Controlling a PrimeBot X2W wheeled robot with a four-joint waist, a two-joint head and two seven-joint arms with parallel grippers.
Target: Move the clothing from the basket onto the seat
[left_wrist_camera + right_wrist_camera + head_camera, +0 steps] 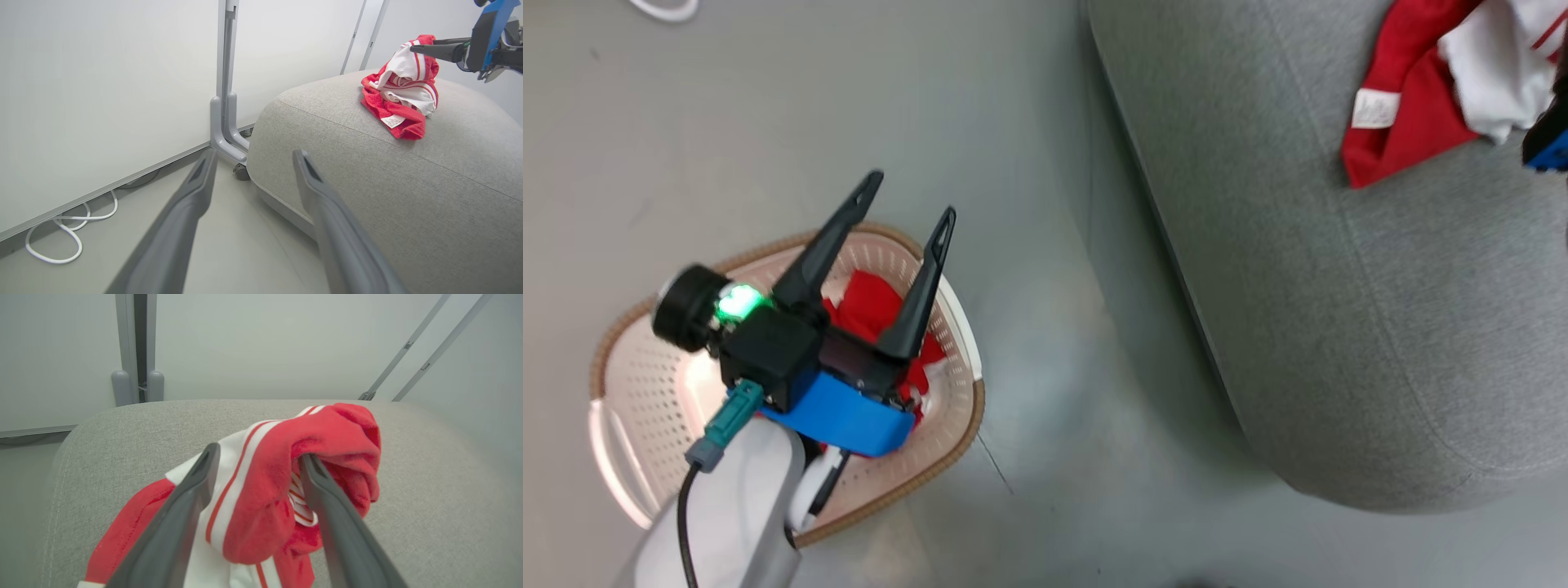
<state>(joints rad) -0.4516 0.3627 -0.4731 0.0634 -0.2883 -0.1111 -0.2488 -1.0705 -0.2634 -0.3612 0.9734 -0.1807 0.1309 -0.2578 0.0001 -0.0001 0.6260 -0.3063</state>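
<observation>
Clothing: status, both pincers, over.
Left pincer open over basket, one garment inside. Right pincer open astride second garment on seat. No obstruction seen.

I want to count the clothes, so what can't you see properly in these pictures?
- Head view: the left tool and its forearm cover the middle of the basket, so how much red clothing is inside is unclear.
- Head view: the picture's edges cut off the right tool and the garment on the seat.
- Head view: the label has print too small to read.
</observation>
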